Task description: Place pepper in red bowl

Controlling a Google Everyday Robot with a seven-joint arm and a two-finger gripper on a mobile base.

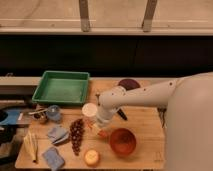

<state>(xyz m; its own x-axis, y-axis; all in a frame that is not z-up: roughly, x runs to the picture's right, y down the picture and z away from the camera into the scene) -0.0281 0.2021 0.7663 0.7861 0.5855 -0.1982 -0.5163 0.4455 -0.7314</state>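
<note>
The pepper [102,133] is a small orange-red shape at my gripper's tip above the wooden table [145,125], just left of the red bowl [122,141]. The bowl stands near the table's front edge and looks empty. My gripper [97,124] hangs from the white arm [135,97] directly above and slightly left of the pepper, close to it. It appears to hold the pepper. The gripper partly hides the pepper's upper end.
A dark grape bunch [76,135] lies left of the gripper and a yellow-orange fruit [91,157] in front. A green tray [62,87] sits at the back left and a dark maroon bowl [128,84] at the back. Blue cloths [57,134] and a blue cup [53,112] are at the left.
</note>
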